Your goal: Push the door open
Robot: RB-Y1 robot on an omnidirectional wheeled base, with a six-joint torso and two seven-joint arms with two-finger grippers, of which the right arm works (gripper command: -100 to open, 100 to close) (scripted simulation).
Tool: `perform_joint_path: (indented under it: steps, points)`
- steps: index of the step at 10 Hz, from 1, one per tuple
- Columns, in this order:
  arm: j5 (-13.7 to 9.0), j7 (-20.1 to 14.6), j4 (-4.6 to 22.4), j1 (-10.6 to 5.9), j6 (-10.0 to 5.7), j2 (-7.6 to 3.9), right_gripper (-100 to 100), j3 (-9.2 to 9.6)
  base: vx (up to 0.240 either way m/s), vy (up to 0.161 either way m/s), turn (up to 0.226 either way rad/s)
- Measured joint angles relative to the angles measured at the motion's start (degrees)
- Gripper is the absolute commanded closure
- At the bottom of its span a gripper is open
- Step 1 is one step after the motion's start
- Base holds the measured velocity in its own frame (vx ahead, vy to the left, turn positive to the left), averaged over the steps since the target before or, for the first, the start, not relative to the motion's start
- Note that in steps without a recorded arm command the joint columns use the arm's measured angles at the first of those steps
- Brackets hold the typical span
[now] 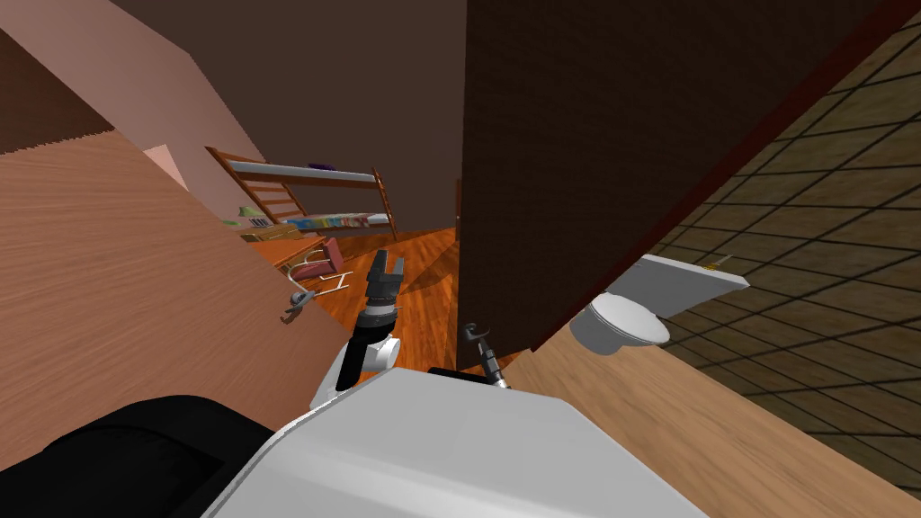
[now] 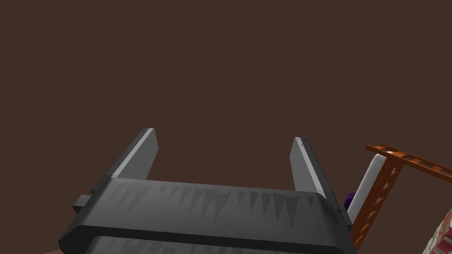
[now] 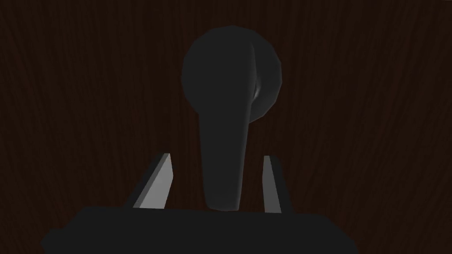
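The dark brown door (image 1: 585, 162) stands just ahead of me, with its edge towards the middle of the head view. Its dark lever handle (image 1: 471, 333) sits low on that edge. My right gripper (image 1: 487, 361) is at the handle. In the right wrist view the lever handle (image 3: 225, 132) hangs from its round rose on the door (image 3: 362, 110), and my right gripper (image 3: 216, 161) is open with one finger on each side of the lever and a small gap on both sides. My left gripper (image 1: 387, 265) is raised beside the door's edge; it (image 2: 223, 134) is open and holds nothing.
A light wood door leaf (image 1: 135, 288) with a grey lever (image 1: 297, 301) runs along my left. Beyond the gap lie an orange wood floor (image 1: 427, 261), a pink chair (image 1: 319, 263) and a bunk bed with a ladder (image 1: 315, 193). A toilet (image 1: 621, 325) stands on the right on a light wood floor.
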Motion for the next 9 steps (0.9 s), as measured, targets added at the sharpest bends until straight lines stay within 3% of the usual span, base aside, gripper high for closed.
perform_joint_path:
  steps: [4,5,7,8,9]
  points:
    - [0.0,0.0,0.0,0.04,-0.06,-0.05,100,-0.01,-0.012,-0.005,0.0]
    - [0.0,0.0,0.0,0.04,-0.06,-0.05,-100,-0.01,-0.104,-0.004,-0.105]
    - [-0.2,-0.1,-0.2,1.05,-0.91,-1.5,-100,-0.2,-0.196,-0.03,-0.09]
    - [-0.3,-0.2,-0.4,1.54,-1.28,-1.58,-100,-0.3,-0.204,-0.044,-0.07]
    - [-0.5,-0.4,-0.4,1.96,-1.84,-0.93,-100,-0.5,-0.091,-0.015,-0.01]
